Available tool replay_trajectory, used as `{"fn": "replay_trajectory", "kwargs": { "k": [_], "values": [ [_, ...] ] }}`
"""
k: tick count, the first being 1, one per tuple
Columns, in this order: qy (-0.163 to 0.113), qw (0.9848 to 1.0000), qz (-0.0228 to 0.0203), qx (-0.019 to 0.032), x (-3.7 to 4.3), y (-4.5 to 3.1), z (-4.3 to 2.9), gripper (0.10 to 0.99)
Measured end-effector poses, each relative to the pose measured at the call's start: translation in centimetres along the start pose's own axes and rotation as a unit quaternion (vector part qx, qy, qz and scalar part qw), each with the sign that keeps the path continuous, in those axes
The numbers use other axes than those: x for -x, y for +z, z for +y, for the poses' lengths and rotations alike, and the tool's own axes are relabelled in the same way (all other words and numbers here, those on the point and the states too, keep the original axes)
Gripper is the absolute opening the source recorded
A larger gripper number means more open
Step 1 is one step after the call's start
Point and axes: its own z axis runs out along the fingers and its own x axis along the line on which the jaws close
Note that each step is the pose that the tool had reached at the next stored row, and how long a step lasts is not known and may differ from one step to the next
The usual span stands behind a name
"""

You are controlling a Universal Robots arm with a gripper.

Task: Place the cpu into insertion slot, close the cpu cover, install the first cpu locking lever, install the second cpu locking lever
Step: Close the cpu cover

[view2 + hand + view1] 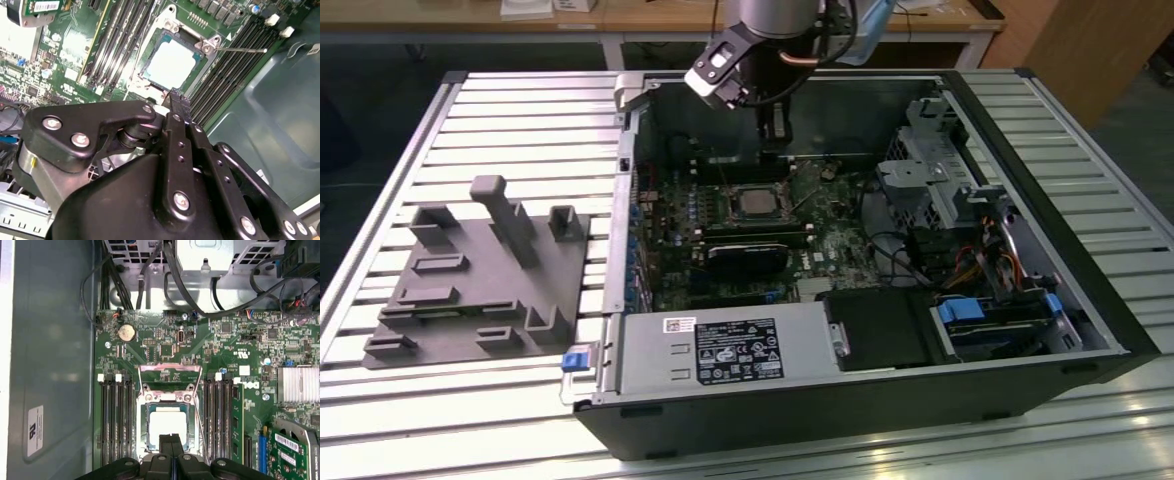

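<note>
- Black gripper (171,439) links are seen closest in both wrist views. Its two fingers are pressed together into a narrow tip, and nothing is held between them.
- That tip is poised well above the cpu (167,425), touching nothing.
- Seated flat in the insertion slot (142,426), the cpu is shown with its pale metal top uncovered and the slot's silvery rim around it.
- At the slot edge farthest from the gripper, the cpu cover (170,368) is seen as a thin silvery frame, with green board visible through its window. It is not laid over the cpu.
- In the second wrist view, a thin metal lever rod (245,49) is seen jutting from one corner of the slot across the neighbouring memory slots (227,65).
- Long black memory slots are set along two opposite sides of the insertion slot on the green motherboard (220,347).
- Toward the exterior view's left, a grey moulded fixture (480,280) is laid on the slatted table (520,120), well apart from the slot.
- Across the table's middle, the open computer case (854,410) is laid on its side, and the arm is lowered into it above the slot.
- Along the case's front edge a silvery power supply (720,355) is mounted.
- At the exterior view's right, a drive cage with a blue tab (965,310) is fitted in the front corner of the case.
</note>
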Motion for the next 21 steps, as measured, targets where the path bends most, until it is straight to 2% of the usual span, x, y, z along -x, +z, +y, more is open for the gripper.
{"fn": "replay_trajectory", "kwargs": {
  "k": [13, 21],
  "values": [
    [0.0, 1.0, 0.0001, 0.0, -0.03, 0.07, 1.78, 0.106],
    [0.0, 1.0, 0.0, 0.0, -0.05, 0.12, 3.17, 0.106]
  ]
}}
